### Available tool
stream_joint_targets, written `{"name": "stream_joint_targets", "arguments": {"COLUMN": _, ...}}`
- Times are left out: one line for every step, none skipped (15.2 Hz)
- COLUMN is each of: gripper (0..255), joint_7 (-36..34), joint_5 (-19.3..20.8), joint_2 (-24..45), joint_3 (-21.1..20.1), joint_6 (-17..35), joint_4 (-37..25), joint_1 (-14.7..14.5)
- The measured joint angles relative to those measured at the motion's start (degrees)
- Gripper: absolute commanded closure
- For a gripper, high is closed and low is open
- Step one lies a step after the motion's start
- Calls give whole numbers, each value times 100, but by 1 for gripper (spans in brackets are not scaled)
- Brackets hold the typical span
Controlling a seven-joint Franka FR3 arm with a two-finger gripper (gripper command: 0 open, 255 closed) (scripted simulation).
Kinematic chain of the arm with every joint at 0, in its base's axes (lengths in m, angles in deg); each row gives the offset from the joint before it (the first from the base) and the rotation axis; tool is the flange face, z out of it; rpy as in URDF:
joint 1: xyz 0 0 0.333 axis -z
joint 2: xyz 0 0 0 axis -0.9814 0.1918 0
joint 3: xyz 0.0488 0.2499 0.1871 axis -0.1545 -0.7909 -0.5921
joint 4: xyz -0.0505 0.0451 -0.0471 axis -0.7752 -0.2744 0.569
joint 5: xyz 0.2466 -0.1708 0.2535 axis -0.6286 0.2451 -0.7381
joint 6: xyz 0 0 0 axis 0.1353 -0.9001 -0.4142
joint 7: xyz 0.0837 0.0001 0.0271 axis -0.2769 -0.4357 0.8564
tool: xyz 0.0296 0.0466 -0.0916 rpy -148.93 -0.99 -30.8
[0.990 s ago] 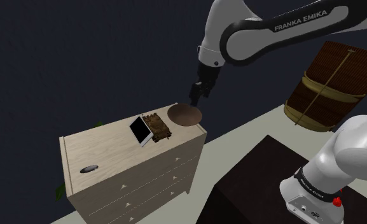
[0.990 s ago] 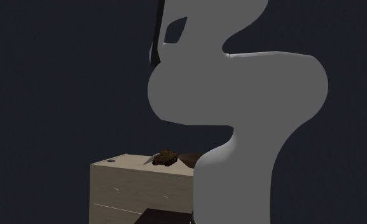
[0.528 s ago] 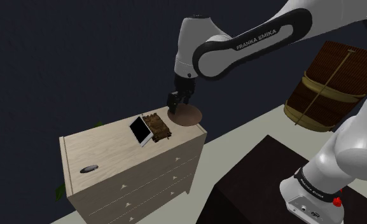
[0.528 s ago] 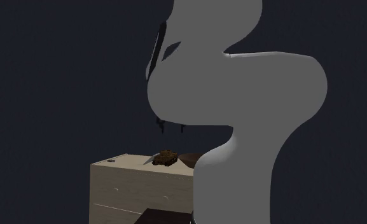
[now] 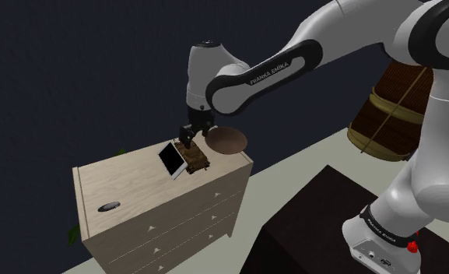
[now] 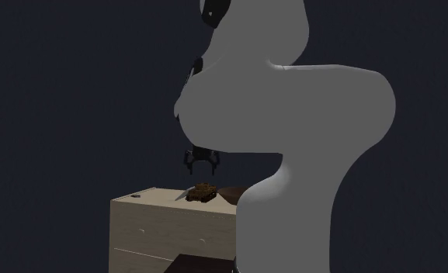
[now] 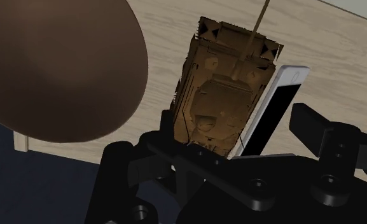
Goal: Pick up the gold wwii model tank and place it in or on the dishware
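Tank lies on dresser, phone at the shoulder view's left, plate at right; pincer, jaws apart, hangs just above.

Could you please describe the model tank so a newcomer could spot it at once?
On the pale wooden chest of drawers, three things cluster. The tank sits in the middle, between a tilted white phone and a round brown plate: it alone is boxy, brownish-gold, with a thin gun barrel.
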Motion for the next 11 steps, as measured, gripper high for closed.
{"name": "stream_joint_targets", "arguments": {"gripper": 0, "joint_7": -29, "joint_5": 49, "joint_2": 114, "joint_3": 24, "joint_6": 31, "joint_4": -79, "joint_1": -30}}
{"name": "stream_joint_targets", "arguments": {"gripper": 0, "joint_7": -60, "joint_5": 84, "joint_2": 182, "joint_3": 41, "joint_6": 77, "joint_4": -96, "joint_1": -54}}
{"name": "stream_joint_targets", "arguments": {"gripper": 0, "joint_7": -81, "joint_5": 122, "joint_2": 272, "joint_3": 61, "joint_6": 116, "joint_4": -144, "joint_1": -76}}
{"name": "stream_joint_targets", "arguments": {"gripper": 0, "joint_7": -99, "joint_5": 150, "joint_2": 330, "joint_3": 78, "joint_6": 170, "joint_4": -144, "joint_1": -87}}
{"name": "stream_joint_targets", "arguments": {"gripper": 0, "joint_7": -108, "joint_5": 172, "joint_2": 383, "joint_3": 93, "joint_6": 205, "joint_4": -160, "joint_1": -96}}
{"name": "stream_joint_targets", "arguments": {"gripper": 0, "joint_7": -124, "joint_5": 200, "joint_2": 434, "joint_3": 111, "joint_6": 272, "joint_4": -142, "joint_1": -104}}
{"name": "stream_joint_targets", "arguments": {"gripper": 0, "joint_7": -131, "joint_5": 219, "joint_2": 471, "joint_3": 124, "joint_6": 319, "joint_4": -130, "joint_1": -107}}
{"name": "stream_joint_targets", "arguments": {"gripper": 0, "joint_7": -136, "joint_5": 227, "joint_2": 491, "joint_3": 130, "joint_6": 335, "joint_4": -132, "joint_1": -111}}
{"name": "stream_joint_targets", "arguments": {"gripper": 0, "joint_7": -143, "joint_5": 233, "joint_2": 504, "joint_3": 132, "joint_6": 342, "joint_4": -138, "joint_1": -118}}
{"name": "stream_joint_targets", "arguments": {"gripper": 0, "joint_7": -148, "joint_5": 238, "joint_2": 512, "joint_3": 135, "joint_6": 352, "joint_4": -138, "joint_1": -121}}
{"name": "stream_joint_targets", "arguments": {"gripper": 0, "joint_7": -150, "joint_5": 240, "joint_2": 516, "joint_3": 135, "joint_6": 355, "joint_4": -138, "joint_1": -123}}
